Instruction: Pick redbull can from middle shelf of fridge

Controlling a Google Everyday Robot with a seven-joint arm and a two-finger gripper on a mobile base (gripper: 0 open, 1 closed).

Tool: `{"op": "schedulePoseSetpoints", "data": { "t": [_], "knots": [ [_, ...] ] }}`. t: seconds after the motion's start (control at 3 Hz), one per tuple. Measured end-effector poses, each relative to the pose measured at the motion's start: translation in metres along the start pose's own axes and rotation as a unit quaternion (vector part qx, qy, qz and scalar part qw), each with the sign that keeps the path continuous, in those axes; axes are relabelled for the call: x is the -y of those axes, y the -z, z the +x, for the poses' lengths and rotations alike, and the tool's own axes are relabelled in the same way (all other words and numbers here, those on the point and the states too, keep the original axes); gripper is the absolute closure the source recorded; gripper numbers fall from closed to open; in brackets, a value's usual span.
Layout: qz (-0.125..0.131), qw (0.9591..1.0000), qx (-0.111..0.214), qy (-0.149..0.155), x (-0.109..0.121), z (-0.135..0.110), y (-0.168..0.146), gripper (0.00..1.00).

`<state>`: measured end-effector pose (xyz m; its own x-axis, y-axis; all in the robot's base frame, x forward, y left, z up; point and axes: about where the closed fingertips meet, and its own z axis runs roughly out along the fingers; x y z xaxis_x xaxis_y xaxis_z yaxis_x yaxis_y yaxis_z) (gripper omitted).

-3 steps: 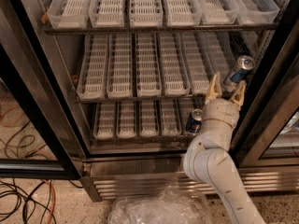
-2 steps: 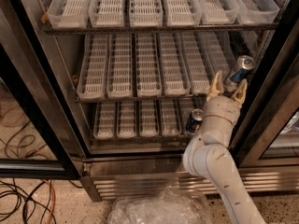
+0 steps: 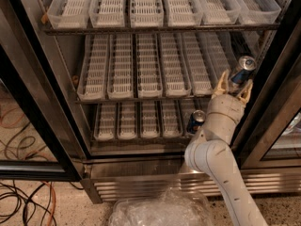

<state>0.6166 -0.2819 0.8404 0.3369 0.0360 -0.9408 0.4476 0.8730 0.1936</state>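
Note:
The redbull can (image 3: 243,68), slim, silver and blue with a shiny top, stands at the right end of the middle shelf (image 3: 141,74) of the fridge (image 3: 28,93). My gripper (image 3: 233,86) is right at the can, on the end of the white arm that rises from the lower right. Its tan fingers (image 3: 220,83) stand apart, one on each side of the can's lower part, and do not visibly press on it. The can's base is hidden behind the gripper.
A darker blue can (image 3: 195,122) stands on the lowest rack, just left of my arm. White lane trays fill the top rack (image 3: 164,6). The black door frame (image 3: 277,74) is close on the right. Crumpled clear plastic (image 3: 160,211) and cables (image 3: 19,201) lie on the floor.
My gripper has edged slightly right, closer around the can. The can has not moved.

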Motion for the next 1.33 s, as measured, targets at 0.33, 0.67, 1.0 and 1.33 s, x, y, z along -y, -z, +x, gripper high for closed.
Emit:
{"op": "schedulePoseSetpoints", "data": {
  "t": [0.33,0.67,1.0,1.33],
  "knots": [
    [0.001,1.0000,0.000,0.006,0.001,0.004,-0.006,0.43],
    [-0.002,0.9999,0.002,0.011,-0.002,0.005,-0.012,0.43],
    [-0.005,0.9998,0.007,0.016,-0.006,0.002,-0.021,0.43],
    [0.002,0.9998,0.010,0.016,-0.006,-0.001,-0.034,0.42]
  ]
}}
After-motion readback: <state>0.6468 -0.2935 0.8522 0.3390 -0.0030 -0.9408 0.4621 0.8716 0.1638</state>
